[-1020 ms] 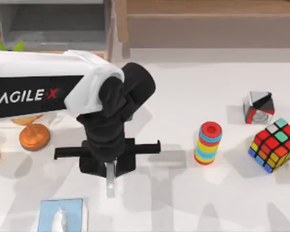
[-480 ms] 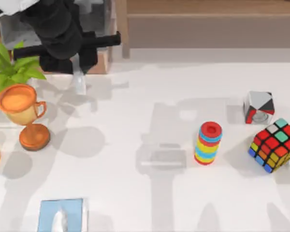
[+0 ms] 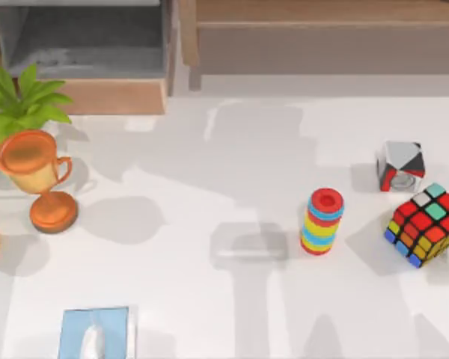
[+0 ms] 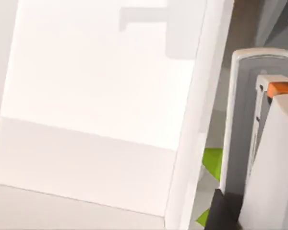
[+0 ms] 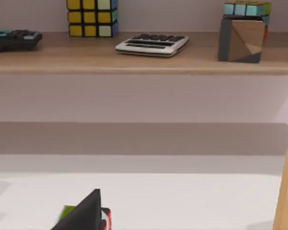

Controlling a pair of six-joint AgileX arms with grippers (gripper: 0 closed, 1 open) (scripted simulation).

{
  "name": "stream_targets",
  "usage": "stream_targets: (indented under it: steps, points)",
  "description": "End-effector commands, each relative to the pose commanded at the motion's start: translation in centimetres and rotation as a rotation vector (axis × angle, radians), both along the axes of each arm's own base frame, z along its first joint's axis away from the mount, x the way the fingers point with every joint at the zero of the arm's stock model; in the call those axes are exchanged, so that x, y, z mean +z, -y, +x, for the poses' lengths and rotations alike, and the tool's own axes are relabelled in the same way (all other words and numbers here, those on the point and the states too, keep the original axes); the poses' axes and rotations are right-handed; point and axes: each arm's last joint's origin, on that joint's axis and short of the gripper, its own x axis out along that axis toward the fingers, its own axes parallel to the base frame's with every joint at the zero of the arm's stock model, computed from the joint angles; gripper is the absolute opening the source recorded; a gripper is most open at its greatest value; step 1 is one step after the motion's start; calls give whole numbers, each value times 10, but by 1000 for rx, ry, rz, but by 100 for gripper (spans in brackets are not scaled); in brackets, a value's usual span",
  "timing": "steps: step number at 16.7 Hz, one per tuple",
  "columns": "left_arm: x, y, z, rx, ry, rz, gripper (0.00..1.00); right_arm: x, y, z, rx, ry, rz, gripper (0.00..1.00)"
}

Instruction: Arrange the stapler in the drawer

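I cannot tell where the slim pale-white stapler is or whether any fingers grip it, so the risk is a release that misses the boxy, grey-lined wooden drawer (image 3: 108, 97) at the counter's far left.

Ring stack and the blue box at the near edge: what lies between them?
In the top view, only bare counter with a shadow on it lies between the ring stack and the blue box.
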Motion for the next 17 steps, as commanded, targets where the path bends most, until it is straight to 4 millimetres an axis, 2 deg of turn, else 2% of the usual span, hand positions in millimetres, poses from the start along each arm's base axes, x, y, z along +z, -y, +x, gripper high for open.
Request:
stream_targets:
  steps: [2, 4, 7, 9, 11, 17]
  points:
    - [-17, -44, 12, 1, -50, 18, 0, 0, 0, 0, 0, 0, 0, 100]
    - [-44, -80, 22, -17, -111, 14, 0, 0, 0, 0, 0, 0, 0, 100]
    - [-90, -113, 32, -76, -208, -22, 0, 0, 0, 0, 0, 0, 0, 100]
    - [-115, -121, 36, -125, -270, -53, 0, 0, 0, 0, 0, 0, 0, 100]
    - [-131, -123, 37, -166, -318, -75, 0, 0, 0, 0, 0, 0, 0, 100]
    - [-137, -121, 38, -187, -341, -81, 0, 0, 0, 0, 0, 0, 0, 100]
